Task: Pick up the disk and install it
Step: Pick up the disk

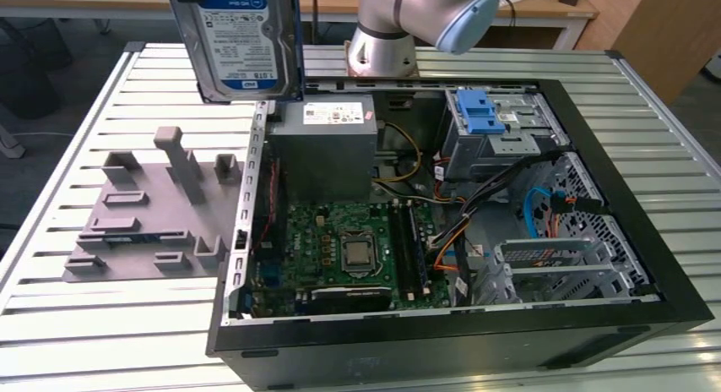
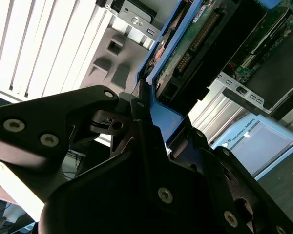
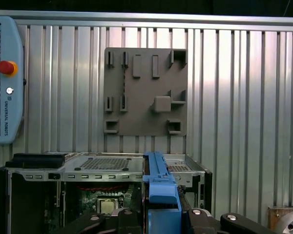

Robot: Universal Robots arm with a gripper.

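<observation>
Disk (image 1: 240,39) label faces exterior view; second wrist view shows fingers (image 2: 142,126) clamping it.

Held disk (image 1: 236,41) hangs clear above open case (image 1: 451,341) rim. Inside, power supply (image 1: 327,151), cables (image 1: 451,231), drive cage (image 1: 501,134) crowd the space. Pegged fixture plate (image 1: 147,223) stands on surface (image 1: 113,341) just beside case.

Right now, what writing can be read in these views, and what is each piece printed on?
On the disk: label print, too fine to quote.
On the white sticker of the grey box: print, too fine to quote.
On the teach pendant: edge lettering, too fine to quote safely.
</observation>
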